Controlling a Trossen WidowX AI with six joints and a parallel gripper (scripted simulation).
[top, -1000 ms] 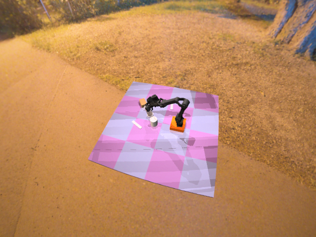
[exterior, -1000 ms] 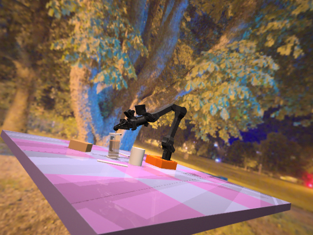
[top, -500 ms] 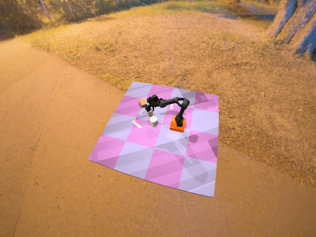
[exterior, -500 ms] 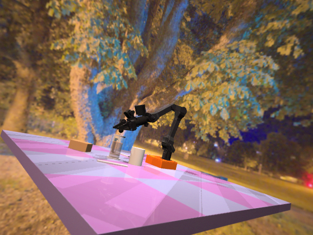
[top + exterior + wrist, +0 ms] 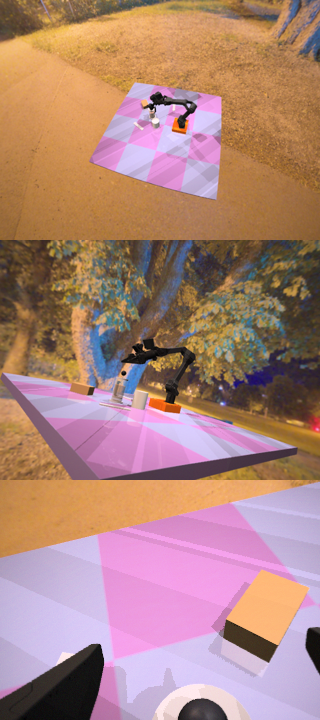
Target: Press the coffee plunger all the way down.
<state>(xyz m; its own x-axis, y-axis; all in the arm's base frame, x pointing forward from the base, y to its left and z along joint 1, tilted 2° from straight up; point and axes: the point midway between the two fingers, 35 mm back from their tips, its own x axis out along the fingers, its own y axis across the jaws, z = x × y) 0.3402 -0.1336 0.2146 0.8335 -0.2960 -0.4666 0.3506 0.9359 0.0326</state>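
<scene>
The coffee press [image 5: 152, 115] [image 5: 118, 391] stands upright on the checkered table top, with clear walls and a pale lid [image 5: 164, 709]. Its round black plunger knob [image 5: 123, 373] [image 5: 202, 713] sits a little above the lid, with a short length of rod showing. My gripper [image 5: 122, 361] [image 5: 201, 645] is wide open and empty. In the exterior view its fingers are above the knob, apart from it. In the wrist view the knob shows low in the frame, between the two fingers' sides. How deep the plunger sits inside is hard to tell.
A pale cylinder [image 5: 155, 123] [image 5: 139, 400] stands close to the press on the arm base's side. An orange-tan block [image 5: 144, 104] [image 5: 81, 389] [image 5: 268, 606] lies beyond the press. White flat strips [image 5: 138, 126] [image 5: 173, 107] lie on either side. The arm's orange base [image 5: 165, 406] is to the right of the press.
</scene>
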